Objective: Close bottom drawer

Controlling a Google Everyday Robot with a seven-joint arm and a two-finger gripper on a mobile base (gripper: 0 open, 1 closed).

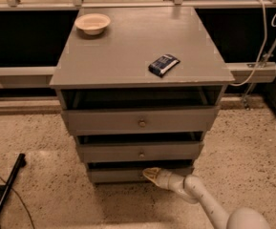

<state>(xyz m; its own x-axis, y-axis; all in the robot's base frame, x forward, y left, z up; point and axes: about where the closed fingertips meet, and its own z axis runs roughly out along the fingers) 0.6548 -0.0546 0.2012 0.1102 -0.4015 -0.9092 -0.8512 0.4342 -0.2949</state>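
The grey wooden cabinet [137, 56] stands in the middle with three drawers. The bottom drawer [118, 175] is the lowest; only its flat grey front shows, sitting nearly in line with the drawer above. My gripper [150, 174] is at the end of a white arm coming in from the lower right. Its pale tip rests against the middle of the bottom drawer's front. The two upper drawers [140, 121] have small round knobs and stick out a little.
A beige bowl [92, 23] and a dark blue packet [164, 64] lie on the cabinet top. A black pole [6, 194] lies on the speckled floor at lower left. White cables [266, 42] hang at the right beside a metal rail.
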